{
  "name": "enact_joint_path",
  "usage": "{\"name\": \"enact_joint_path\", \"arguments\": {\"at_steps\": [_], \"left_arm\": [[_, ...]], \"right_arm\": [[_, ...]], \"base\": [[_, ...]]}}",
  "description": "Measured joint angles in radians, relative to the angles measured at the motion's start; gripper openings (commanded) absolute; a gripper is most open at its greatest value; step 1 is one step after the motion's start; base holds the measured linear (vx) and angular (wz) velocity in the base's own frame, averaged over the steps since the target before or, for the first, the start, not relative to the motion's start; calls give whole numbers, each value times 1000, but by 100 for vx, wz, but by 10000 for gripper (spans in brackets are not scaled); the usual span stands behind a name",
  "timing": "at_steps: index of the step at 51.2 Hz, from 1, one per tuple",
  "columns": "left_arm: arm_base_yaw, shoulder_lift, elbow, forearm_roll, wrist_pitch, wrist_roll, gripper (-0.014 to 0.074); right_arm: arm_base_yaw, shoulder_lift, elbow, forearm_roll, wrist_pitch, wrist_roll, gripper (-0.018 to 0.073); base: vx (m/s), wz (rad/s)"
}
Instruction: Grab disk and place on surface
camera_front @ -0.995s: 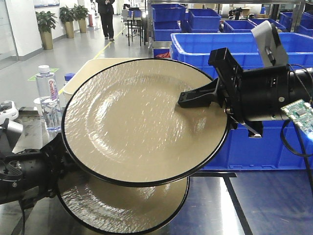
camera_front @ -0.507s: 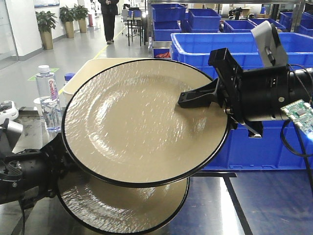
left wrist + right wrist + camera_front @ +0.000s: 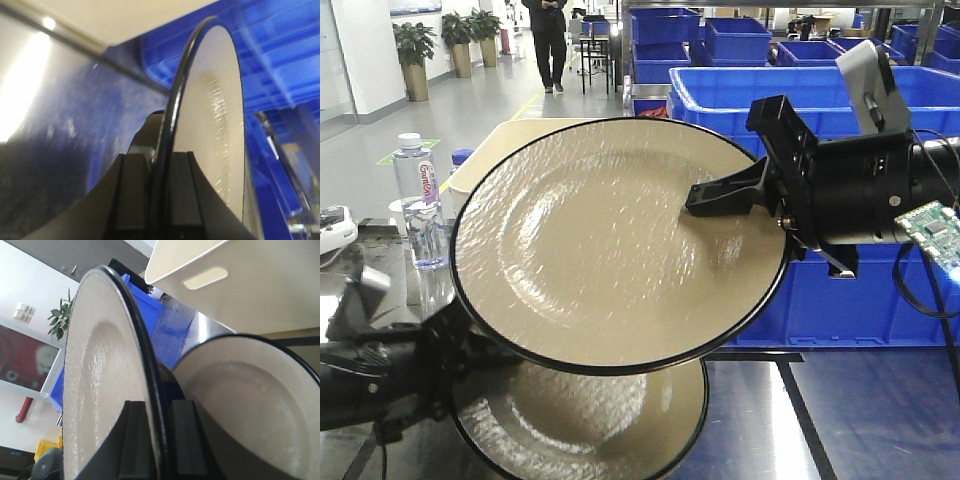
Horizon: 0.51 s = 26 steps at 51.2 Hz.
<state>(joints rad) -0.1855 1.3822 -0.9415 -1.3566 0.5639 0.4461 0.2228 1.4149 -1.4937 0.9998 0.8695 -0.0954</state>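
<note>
Hanging over the table, the upper beige disk (image 3: 610, 250) is steeply tilted. Its concave face is turned toward the front camera and a little upward, and its black rim shows nearly edge-on in the right wrist view. Being round, it has no long axis; its tilt is what must flatten before it is set down. The right gripper (image 3: 705, 203) is clamped on its right-hand rim, one finger over the face and the other behind. Just below, a second disk (image 3: 590, 425) lies flatter, pinched at its left edge by the left gripper (image 3: 455, 350). The bare dark glossy surface (image 3: 850, 420) lies down and right of the upper disk, under the right arm, so that arm seems better placed. Behind stand blue crates (image 3: 880, 100).
</note>
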Motion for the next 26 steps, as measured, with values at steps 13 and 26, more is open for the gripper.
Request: {"name": "enact_joint_path", "arguments": {"at_steps": [13,26], "left_arm": [[-2,119,0,76,90,0,6],[-2,183,0,120,140,-8,58]], "right_arm": [[0,0,0,0,-31,-12,-5],[0,0,0,0,-59,-26,-5]], "base": [[0,0],[0,0]]}}
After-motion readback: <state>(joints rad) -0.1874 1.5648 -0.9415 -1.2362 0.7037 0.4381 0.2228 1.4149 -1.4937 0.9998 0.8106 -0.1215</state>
